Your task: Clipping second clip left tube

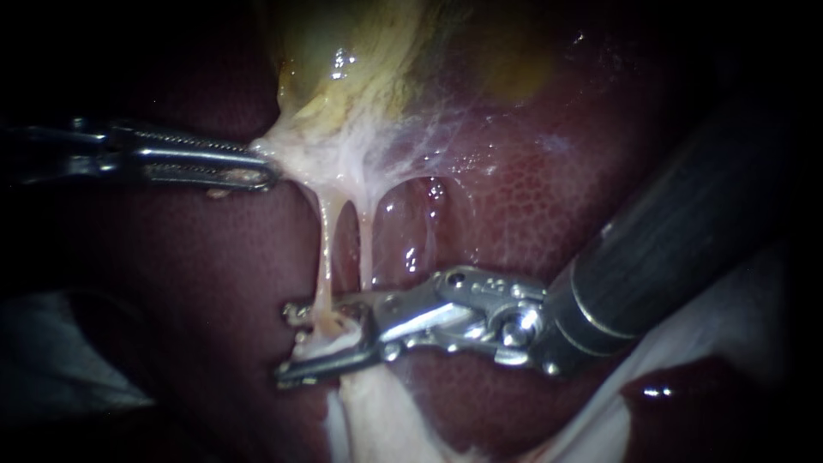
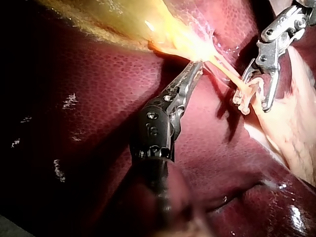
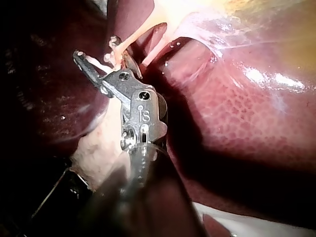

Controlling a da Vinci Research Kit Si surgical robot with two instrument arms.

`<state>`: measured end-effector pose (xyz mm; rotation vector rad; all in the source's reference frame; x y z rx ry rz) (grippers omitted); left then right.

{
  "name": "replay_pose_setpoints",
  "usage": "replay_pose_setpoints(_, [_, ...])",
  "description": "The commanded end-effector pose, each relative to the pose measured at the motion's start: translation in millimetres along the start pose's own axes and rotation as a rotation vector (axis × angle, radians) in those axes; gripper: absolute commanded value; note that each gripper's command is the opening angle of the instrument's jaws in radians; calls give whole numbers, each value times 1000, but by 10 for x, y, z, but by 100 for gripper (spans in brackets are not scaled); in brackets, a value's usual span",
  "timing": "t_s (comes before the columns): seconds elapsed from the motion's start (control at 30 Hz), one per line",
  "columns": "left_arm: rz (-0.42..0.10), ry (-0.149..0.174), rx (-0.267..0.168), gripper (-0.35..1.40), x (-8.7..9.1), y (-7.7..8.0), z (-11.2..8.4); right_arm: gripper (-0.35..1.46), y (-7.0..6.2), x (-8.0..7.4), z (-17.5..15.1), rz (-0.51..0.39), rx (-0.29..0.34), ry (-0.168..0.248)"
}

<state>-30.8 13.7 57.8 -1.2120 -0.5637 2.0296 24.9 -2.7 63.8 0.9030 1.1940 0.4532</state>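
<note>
My left instrument's (image 1: 260, 168) pincer pinches the gallbladder (image 1: 360, 77) taut; my right instrument's (image 1: 285, 343) pincer, spread, straddles the left tube (image 1: 326, 249) low down and should sit squarely across before closing.

Glistening dark red liver (image 1: 531, 214) fills the backdrop, edges fading to black.

Endoscope close above the liver (image 1: 549, 206), facing the two tubes (image 1: 326, 249) squarely, left wrist camera looking along the left instrument (image 2: 196, 68), right wrist camera along the right instrument (image 3: 96, 49), all sharing tubes and gallbladder (image 1: 360, 60)
</note>
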Motion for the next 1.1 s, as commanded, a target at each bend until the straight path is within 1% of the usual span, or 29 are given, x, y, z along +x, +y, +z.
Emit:
replay_pose_setpoints(0.03, [0, 0, 0, -35, 0, 0, 0, 39, 0, 0, -2, -2, 1, -1])
replay_pose_setpoints(0.1, [0, 0, 0, -35, 0, 0, 1, 35, 0, 1, -3, -1, 2, -1])
replay_pose_setpoints(0.27, [0, 0, 0, -35, 0, 0, 1, 17, -2, 5, -9, 6, 9, -2])
replay_pose_setpoints(0.3, [0, 0, 0, -35, 0, 0, 1, 10, -2, 5, -11, 6, 11, -2])
replay_pose_setpoints(0.4, [0, 0, -2, -35, 0, 0, 1, -35, -4, 5, -15, 4, 22, -5])
replay_pose_setpoints(0.6, [0, 0, -2, -35, 0, 0, 2, -35, -6, 7, -19, 3, 6, 4])
replay_pose_setpoints(0.67, [0, 0, -2, -35, 0, 0, 2, -35, -6, 8, -20, 4, 3, -7])
replay_pose_setpoints(1.1, [-1, 0, -2, -35, 1, 1, 3, -35, -3, 7, -20, 4, -1, -7])
